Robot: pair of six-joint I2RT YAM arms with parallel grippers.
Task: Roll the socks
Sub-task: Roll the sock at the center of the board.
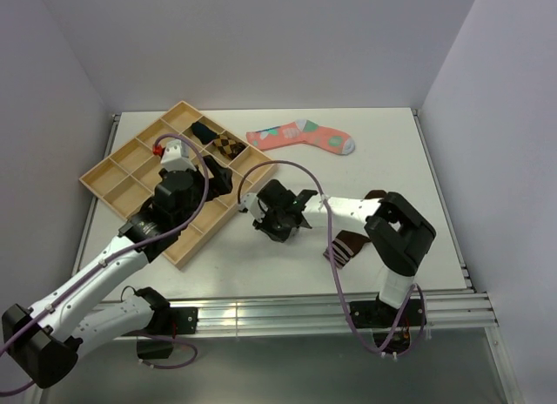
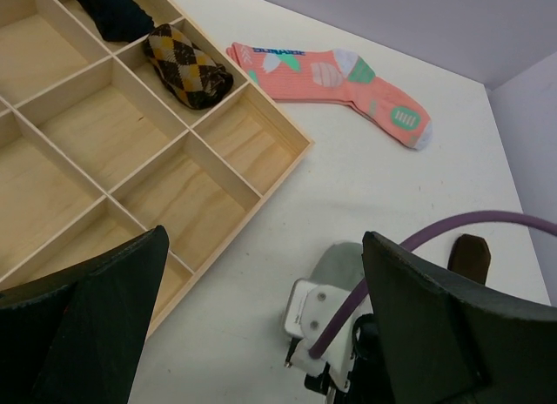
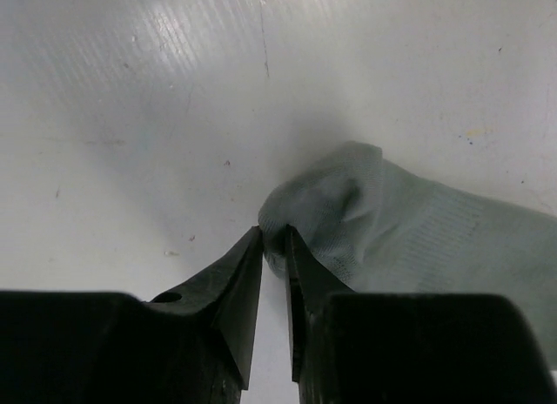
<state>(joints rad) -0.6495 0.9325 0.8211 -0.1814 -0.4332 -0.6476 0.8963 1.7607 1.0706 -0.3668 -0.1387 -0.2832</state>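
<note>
The grey sock (image 3: 409, 230) lies flat on the white table, and its rounded end sits between the tips of my right gripper (image 3: 273, 233). That gripper is shut on a fold of this end. From above, the right gripper (image 1: 264, 214) covers the sock. The left wrist view shows a bit of the grey sock (image 2: 344, 260) beside the right wrist. The dark brown sock (image 1: 348, 245) with a white-striped cuff lies under the right forearm. My left gripper (image 2: 265, 237) hangs wide open and holds nothing, above the tray.
A wooden compartment tray (image 1: 113, 173) fills the left side, holding a rolled argyle sock (image 2: 187, 66) and a dark rolled sock (image 2: 113, 10). A pink patterned sock (image 1: 300, 136) lies flat at the back. A purple cable (image 2: 452, 225) arches over the right arm.
</note>
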